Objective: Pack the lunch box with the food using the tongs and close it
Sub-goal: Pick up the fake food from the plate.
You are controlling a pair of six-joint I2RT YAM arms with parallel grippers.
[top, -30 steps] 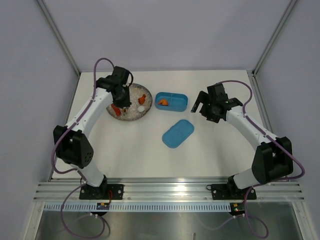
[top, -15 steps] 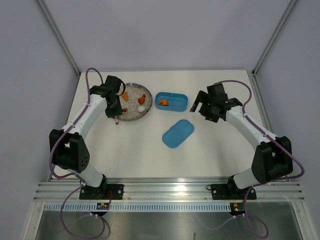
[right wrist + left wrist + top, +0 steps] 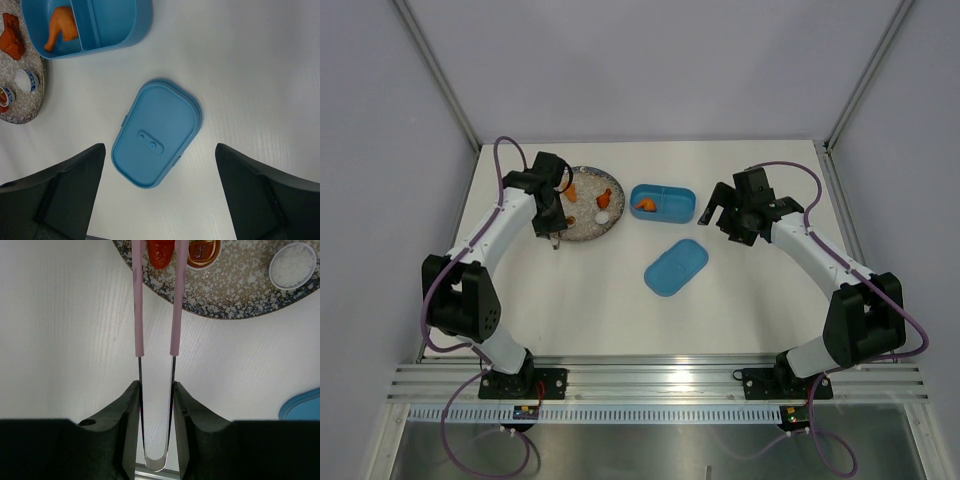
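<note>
Tongs (image 3: pixel 176 315) are clamped in the left pincer (image 3: pixel 155 390), tips astride a red morsel (image 3: pixel 160 252) on the plate (image 3: pixel 240 295); squeezed off-centre, it could be flicked away. Right pincer (image 3: pixel 157 155) spread apart; lunch box (image 3: pixel 680 212) beside plate.

Count as found: one box (image 3: pixel 680 213) with two compartments, holding one orange morsel (image 3: pixel 645 206). One lid (image 3: pixel 676 266). One plate (image 3: pixel 588 231), two morsels (image 3: pixel 606 194) countable on it from above; the left arm (image 3: pixel 495 225) covers part, so that tally may run short. One tongs (image 3: pixel 155 340). Two pincers: left pincer (image 3: pixel 156 405), right pincer (image 3: pixel 159 150).
</note>
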